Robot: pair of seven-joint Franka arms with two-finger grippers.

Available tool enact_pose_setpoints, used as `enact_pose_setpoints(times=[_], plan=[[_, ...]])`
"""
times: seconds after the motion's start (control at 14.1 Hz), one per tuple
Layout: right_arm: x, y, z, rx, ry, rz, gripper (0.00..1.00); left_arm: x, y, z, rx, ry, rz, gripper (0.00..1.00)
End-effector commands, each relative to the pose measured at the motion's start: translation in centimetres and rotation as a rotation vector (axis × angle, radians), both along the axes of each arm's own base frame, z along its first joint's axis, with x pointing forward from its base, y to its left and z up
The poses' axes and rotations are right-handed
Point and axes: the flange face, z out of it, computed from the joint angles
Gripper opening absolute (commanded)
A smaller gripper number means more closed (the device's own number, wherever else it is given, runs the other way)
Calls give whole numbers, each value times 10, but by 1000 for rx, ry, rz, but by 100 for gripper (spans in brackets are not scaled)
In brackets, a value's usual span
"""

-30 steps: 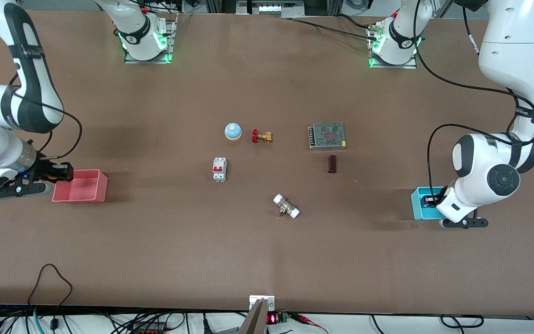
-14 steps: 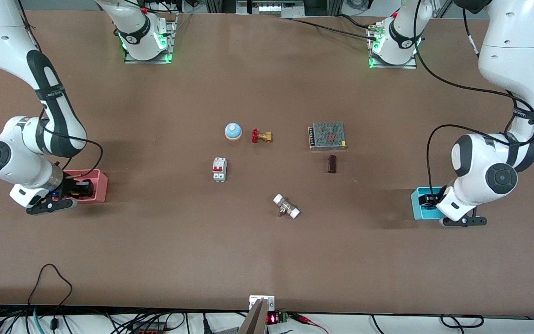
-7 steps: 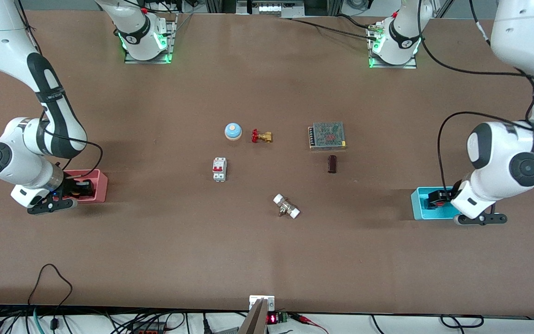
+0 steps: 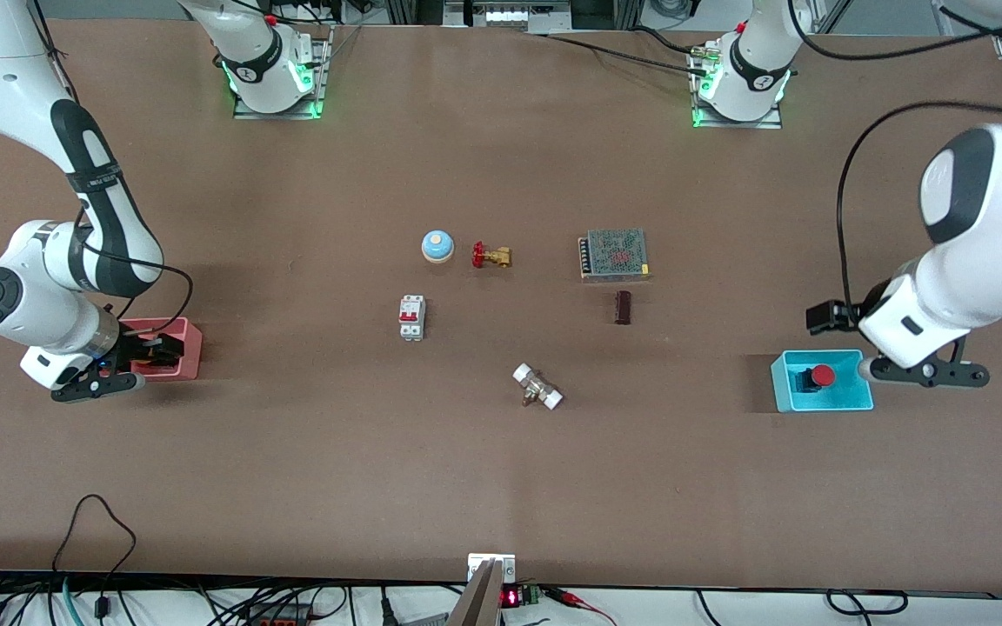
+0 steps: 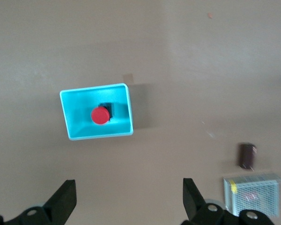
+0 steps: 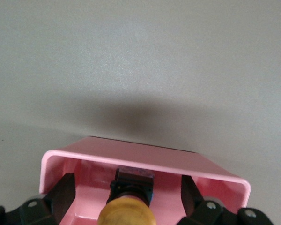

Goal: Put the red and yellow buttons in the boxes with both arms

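2 arms are working at either end of the table (image 4: 501, 487). Over the cyan box (image 4: 781, 393), the left gripper (image 5: 127, 202) is hanging spread and empty; the red button (image 4: 823, 375) is sitting inside. Down in the pink box (image 6: 145, 159), the right gripper (image 6: 126, 200) is standing spread around the yellow button (image 6: 127, 213). Both buttons look light and rigid, with slick caps, best pinched at the black base.
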Motion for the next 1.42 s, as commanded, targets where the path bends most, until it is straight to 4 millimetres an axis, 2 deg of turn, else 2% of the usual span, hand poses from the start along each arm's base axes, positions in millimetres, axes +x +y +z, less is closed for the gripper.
enact_pose_setpoints(times=[0.0, 0.14, 0.21, 0.28, 0.43, 0.5, 0.64, 0.71, 0.78, 0.92, 0.99, 1.13, 1.35], plan=[[3, -1, 34, -6, -27, -1, 100, -6, 9, 48, -32, 51, -79, 100], [-6, 1, 81, -10, 24, -12, 100, -8, 13, 60, -44, 50, -85, 100], [-11, 6, 112, -15, 44, -14, 100, -7, 13, 67, -61, 34, -88, 100], [-18, 14, 140, -20, 63, -9, 100, -4, 25, 83, -59, -6, -66, 100], [-29, 44, 193, -34, 72, -1, 100, -2, 21, 97, 45, -42, -79, 100], [-35, 60, 220, -39, 60, -22, 100, -2, 27, 97, 83, -43, -73, 100], [-49, 95, 260, -48, 56, -97, 100, -9, 40, 102, -2, -43, -38, 100], [-57, 105, 281, -55, 65, -115, 100, -17, 52, 103, -37, -58, -12, 100], [-62, 120, 303, -56, 66, -109, 100, -30, 54, 96, -33, -97, -7, 100], [-66, 138, 338, -22, 72, -159, 100, -75, 52, 90, -2, -180, -3, 100], [-69, 148, 348, -2, 79, -188, 100, -87, 50, 91, 4, -172, -3, 100], [-69, 153, 353, 37, 87, -224, 100, -99, 46, 94, -56, -73, 14, 100], [-68, 149, 352, 37, 95, -226, 100, -99, 44, 100, -89, -51, 23, 100]])
